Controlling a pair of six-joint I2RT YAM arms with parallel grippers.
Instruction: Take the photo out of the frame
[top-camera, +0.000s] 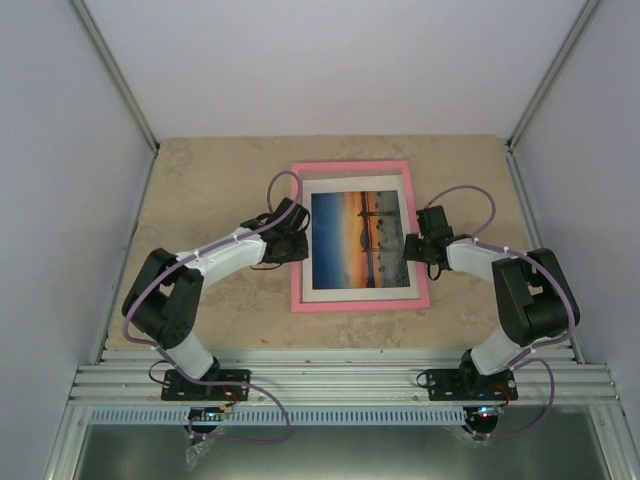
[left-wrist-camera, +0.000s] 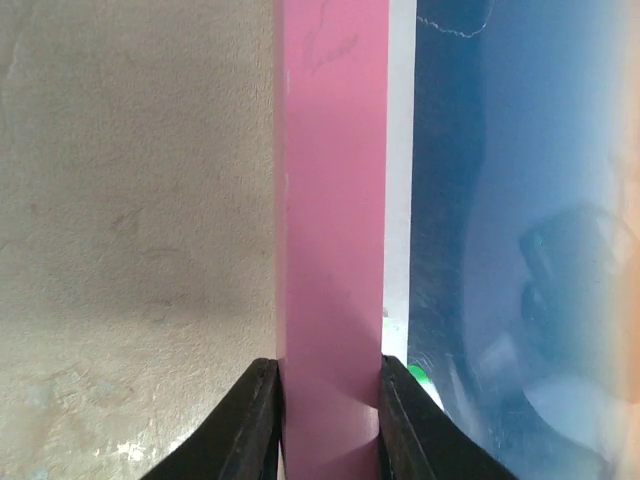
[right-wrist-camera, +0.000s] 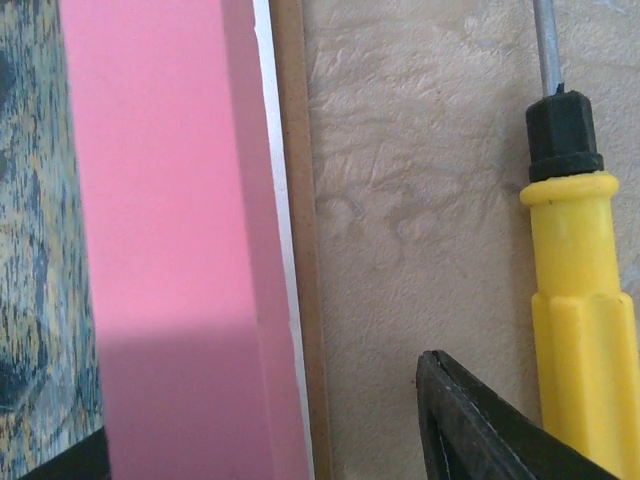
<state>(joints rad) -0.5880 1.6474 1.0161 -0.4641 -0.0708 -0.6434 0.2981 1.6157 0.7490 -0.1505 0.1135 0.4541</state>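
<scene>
The frame (top-camera: 360, 303) lies flat in the middle of the table (top-camera: 200, 180). The photo (top-camera: 360, 238) is inside it, with a white mat (top-camera: 355, 186) around it. The left gripper (left-wrist-camera: 328, 425) is closed on the left rail of the frame, one finger on each side. The right gripper (right-wrist-camera: 260, 435) stands over the right rail with jaws apart, and its outer finger (right-wrist-camera: 480, 420) does not touch the frame. A yellow screwdriver (right-wrist-camera: 580, 300) lies just beside that finger.

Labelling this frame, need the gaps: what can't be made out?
- Top view: frame rails beneath left end effector and right end effector, hidden by them.
- Left wrist: photo too close, blurred.
- Right wrist: screwdriver cut off top and bottom.
- Frame's back: no view shows it.
</scene>
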